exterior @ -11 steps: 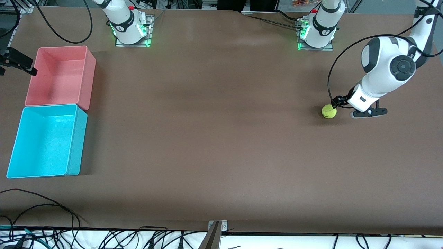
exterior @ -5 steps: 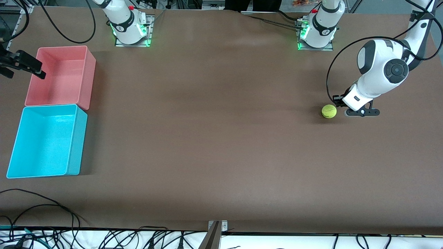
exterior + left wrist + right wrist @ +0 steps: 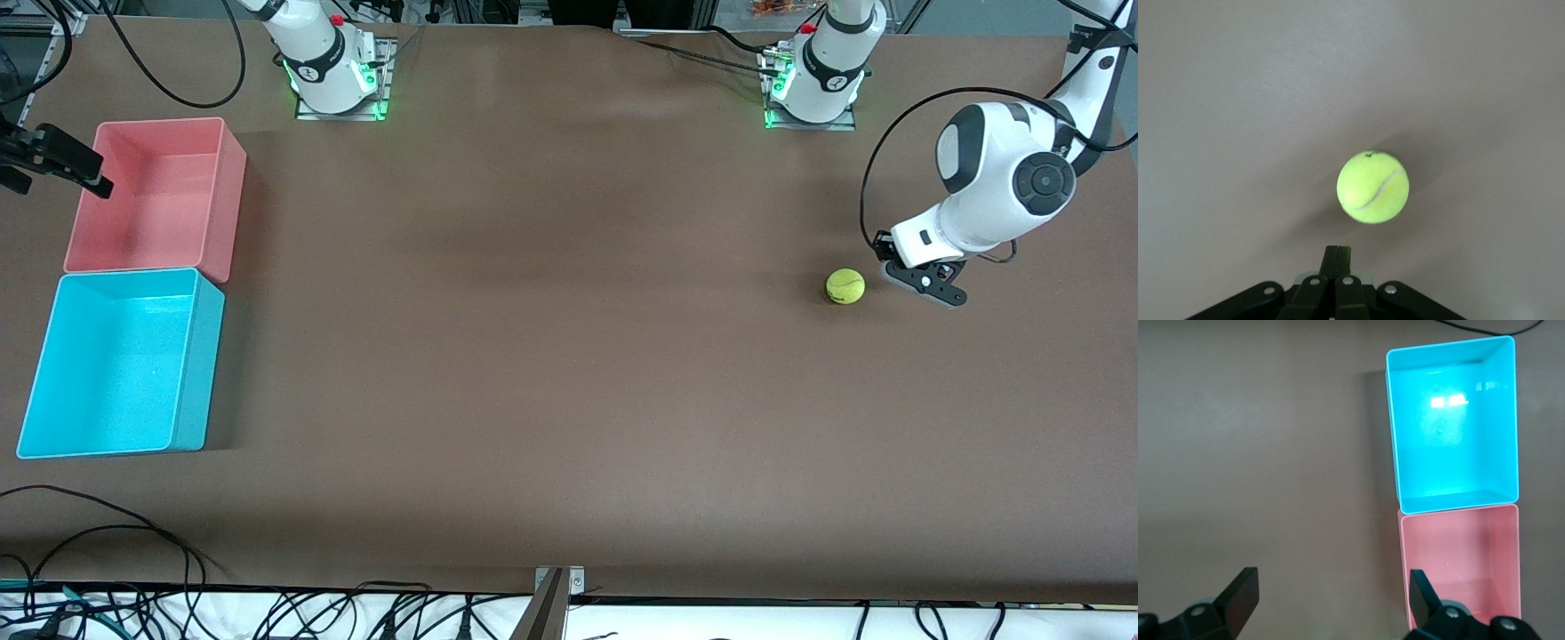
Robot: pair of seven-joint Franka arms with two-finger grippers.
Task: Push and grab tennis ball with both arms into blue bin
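Ball: the ball (image 3: 845, 286) rests on the table (image 3: 551, 373) toward the left arm's end, well apart from both bins and touched by nothing.
Left gripper: the left gripper (image 3: 892, 272) is held well above the table, to the side of the ball, on the side away from the bins; in the left wrist view its fingers (image 3: 1336, 255) are pressed together and empty, with a gap to the ball (image 3: 1373, 187).
Right gripper: the right gripper (image 3: 93, 187) is held over the outer edge of the pink bin (image 3: 156, 197), jaws spread wide and empty (this arm is judged to be waiting).
Blue bin: the blue bin (image 3: 120, 364) stands empty at the right arm's end, touching the pink bin and nearer the front camera.
Risk, heading: an off-centre contact by the narrow closed fingertips is likely to send the ball sideways, out of the right arm's reach.
Risk, speed: a hard push may carry the ball off the table edge (no barrier is seen there).
Risk, target: the bins are alike in size and adjoining, so a drop into the pink bin is possible if the release is made too far from the front camera.
Risk, grasp: the ball may be nudged away if the right gripper closes while it is rolling.
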